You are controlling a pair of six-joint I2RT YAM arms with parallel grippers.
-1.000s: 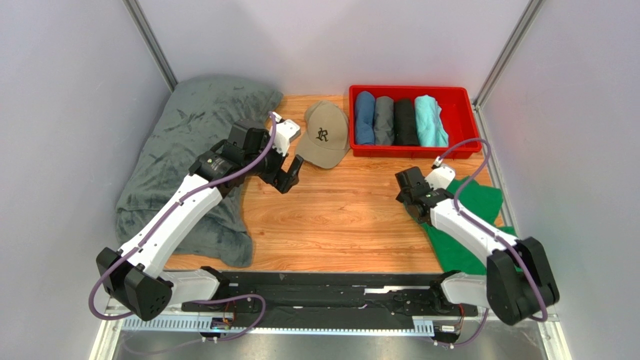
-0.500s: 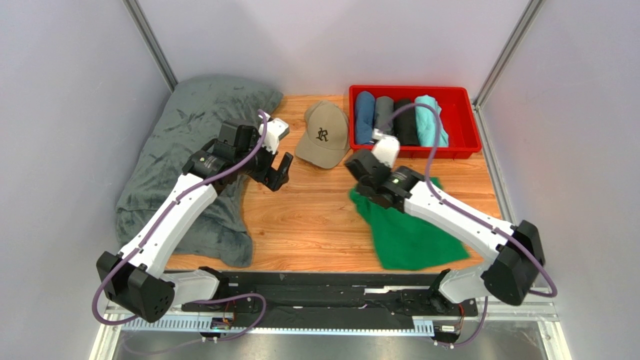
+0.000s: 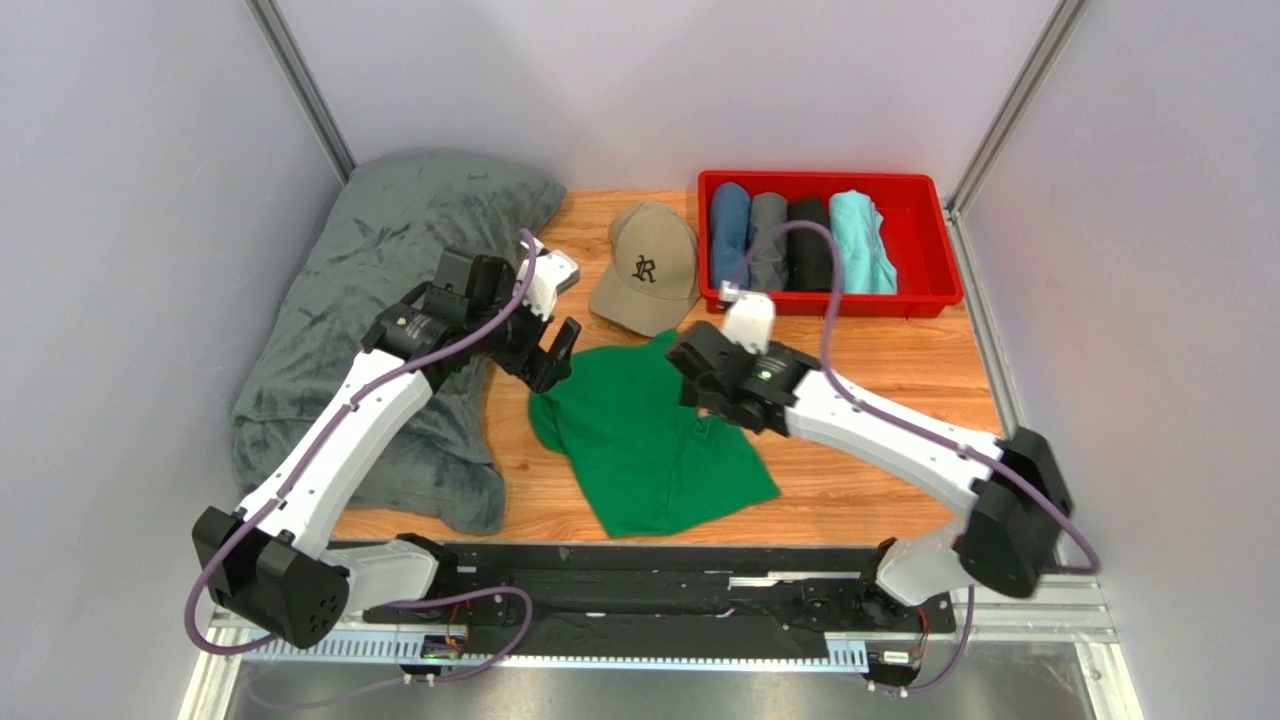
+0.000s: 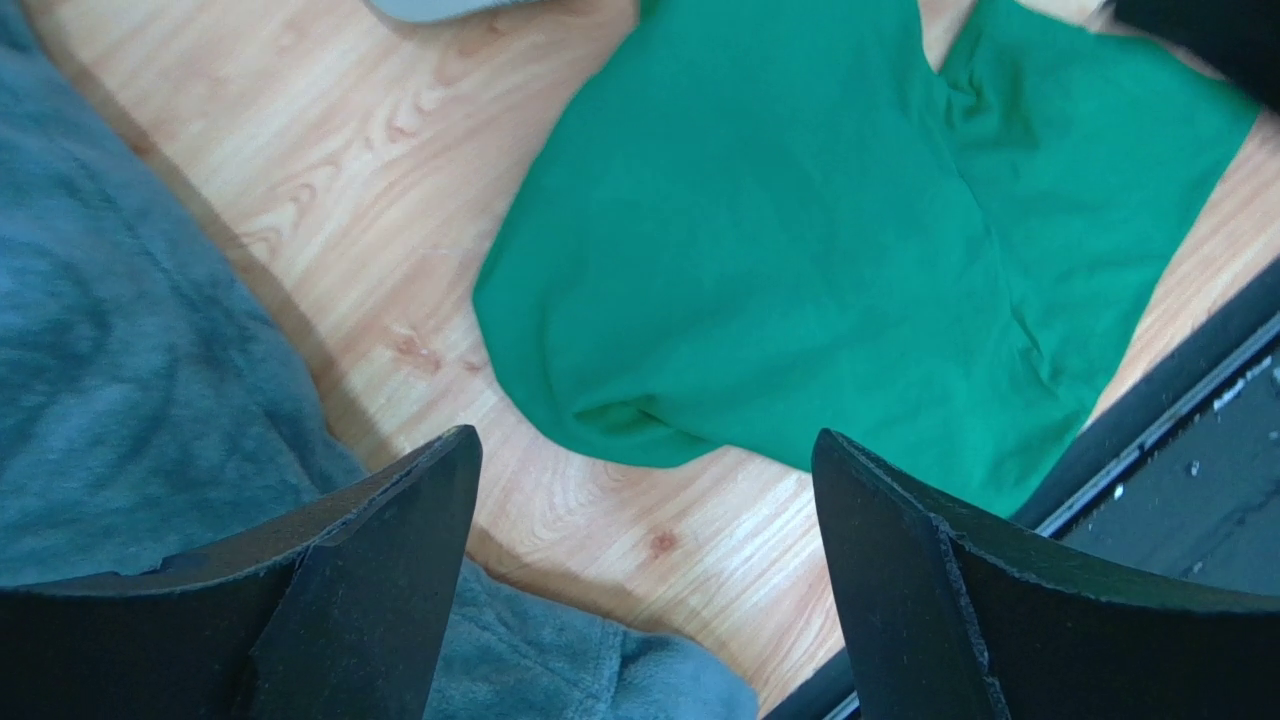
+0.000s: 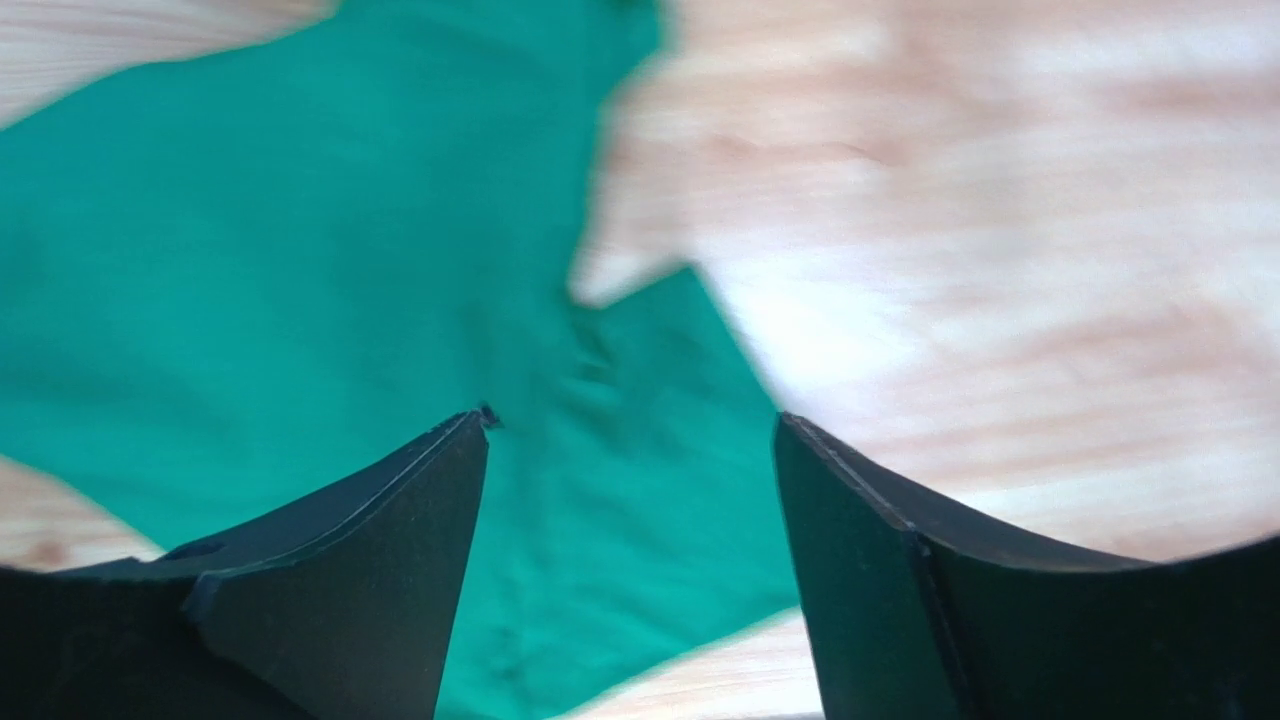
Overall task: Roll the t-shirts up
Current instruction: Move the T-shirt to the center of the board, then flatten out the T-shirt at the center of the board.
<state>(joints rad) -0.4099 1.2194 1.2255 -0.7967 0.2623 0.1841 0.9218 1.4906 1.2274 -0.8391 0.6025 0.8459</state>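
Finding the green t-shirt (image 3: 654,435) spread loosely on the tabletop (image 3: 887,368), near the front middle, unrolled, with a rounded fold along its left edge. Lies between the two arms, its far corner close by the brim of the tan cap (image 3: 649,270).

Hovering over the shirt's far-right part: the right pincer (image 3: 694,383), fingers apart, nothing clamped between them, only green cloth and bare wood below in the wrist view. The fingertips are well clear of the cloth.

Hanging at the shirt's far-left edge: the left pincer (image 3: 549,360), fingers spread wide and empty, above the wood and the shirt's fold, with grey plush at its left.

Farther back, at the far right of the tabletop: a red bin (image 3: 827,305) holding four rolled shirts (image 3: 812,240) side by side, blue, grey, black and turquoise.

Filling the left side and running down toward the front edge: a dark-grey blanket (image 3: 361,300), partly under the left arm.
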